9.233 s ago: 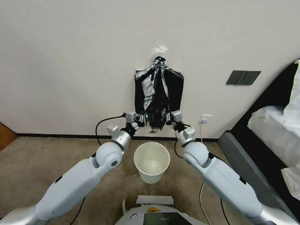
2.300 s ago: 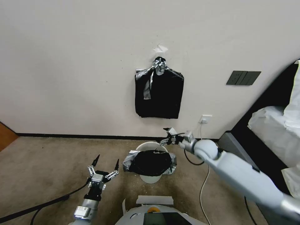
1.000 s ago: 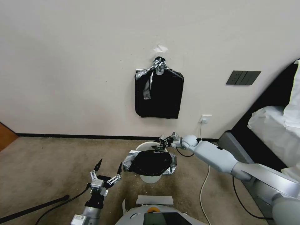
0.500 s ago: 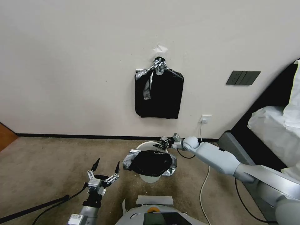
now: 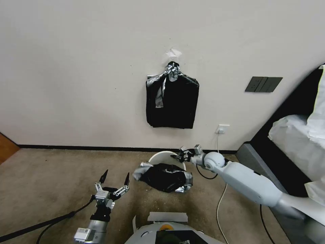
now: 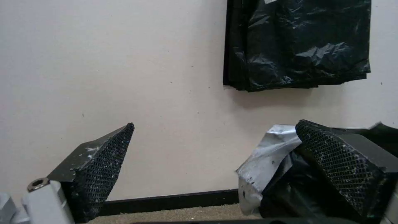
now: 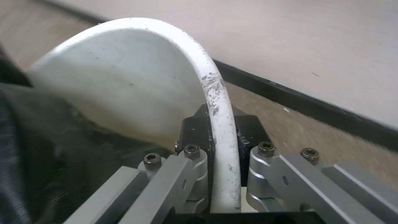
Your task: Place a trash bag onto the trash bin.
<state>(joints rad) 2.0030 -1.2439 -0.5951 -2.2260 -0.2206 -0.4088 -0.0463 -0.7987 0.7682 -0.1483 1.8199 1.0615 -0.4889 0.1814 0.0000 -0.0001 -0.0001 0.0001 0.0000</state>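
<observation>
Compared with half a second ago, the small round cream-white plastic trash bin has tipped from upright onto a slant, its rim tilted up toward the wall, while the thin glossy black trash bag has sagged lower toward the carpet. At the left, the left end effector hovers low over the floor with fingers spread and released, pointing level toward the wall, well apart from the bin. At the right, the right arm reaches in low from the robot's right, its right end effector clenched on the bin's rolled rim at the far right side.
</observation>
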